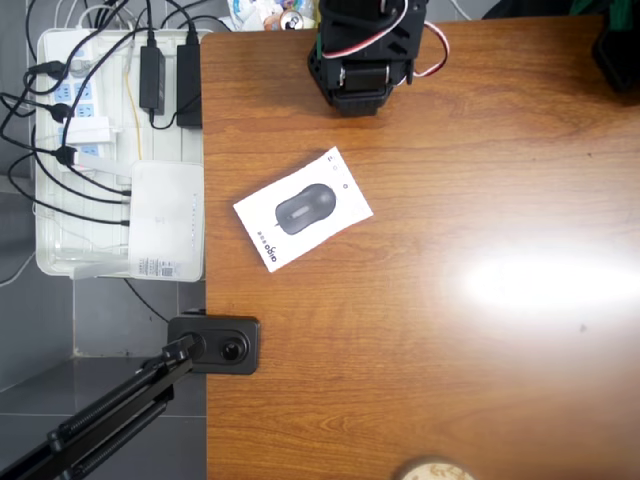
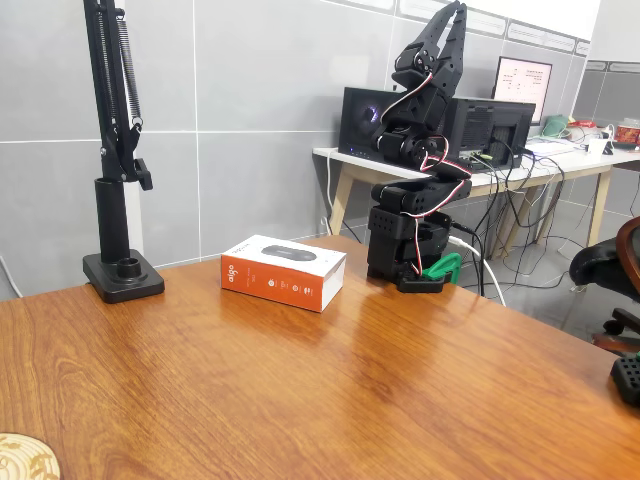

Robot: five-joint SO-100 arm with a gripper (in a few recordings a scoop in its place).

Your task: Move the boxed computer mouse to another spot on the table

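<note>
The boxed computer mouse [image 1: 303,210] lies flat on the brown table [image 1: 450,380], left of centre and turned at an angle in the overhead view. Its white top pictures a dark grey mouse. In the fixed view the boxed computer mouse [image 2: 284,272] shows an orange side panel facing the camera. The black arm stands folded on its base [image 1: 362,60] at the table's far edge, behind the box. My gripper [image 2: 452,18] points straight up, high above the table [image 2: 330,400] and well clear of the box. Its fingers meet at the tips with nothing between them.
A white tray [image 1: 60,262] holding power strips, cables and a white router hangs off the table's left side. A black stand base [image 1: 215,343] [image 2: 122,275] sits at the left edge near the box. A round pale disc [image 1: 432,470] [image 2: 22,458] rests at the near edge.
</note>
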